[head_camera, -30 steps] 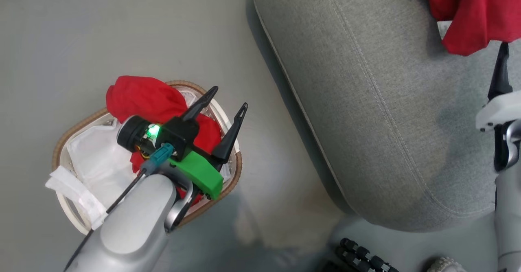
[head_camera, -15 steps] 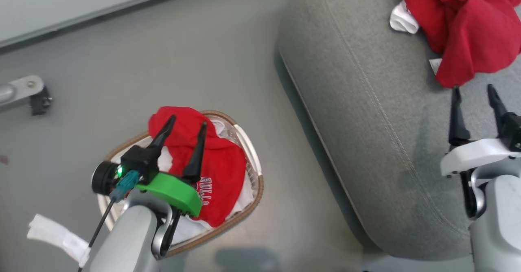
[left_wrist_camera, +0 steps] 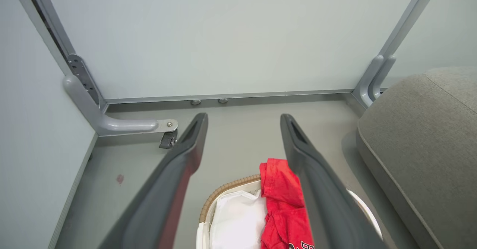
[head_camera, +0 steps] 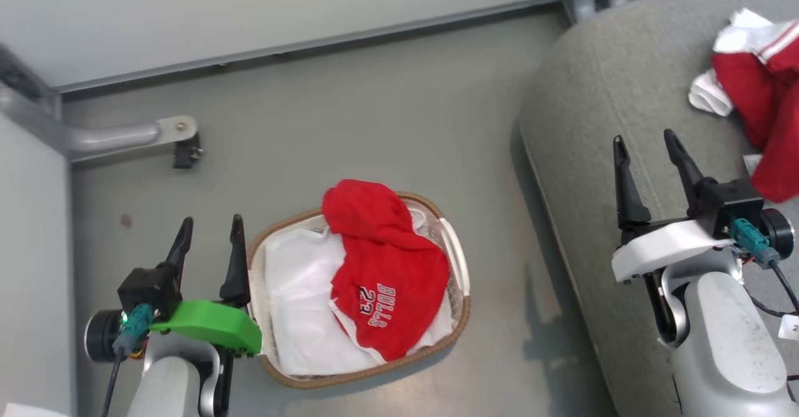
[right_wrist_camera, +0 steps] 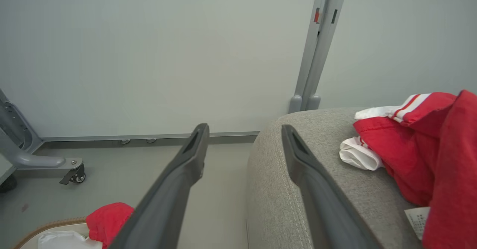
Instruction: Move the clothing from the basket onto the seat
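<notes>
Lying in the basket (head_camera: 457, 260), clothing (head_camera: 387, 273) shows lettering (head_camera: 376, 305) in head view.

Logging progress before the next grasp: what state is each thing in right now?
Basket: upright on the floor, not emptied.
Bulls garment: crumpled inside, top draped over the rim.
White liner: bunched inside the basket.
Seat: carries one garment.
Other red garment: heaped on the seat.
Left gripper: open, empty, beside the basket.
Right gripper: open, empty, over the seat's edge.
</notes>
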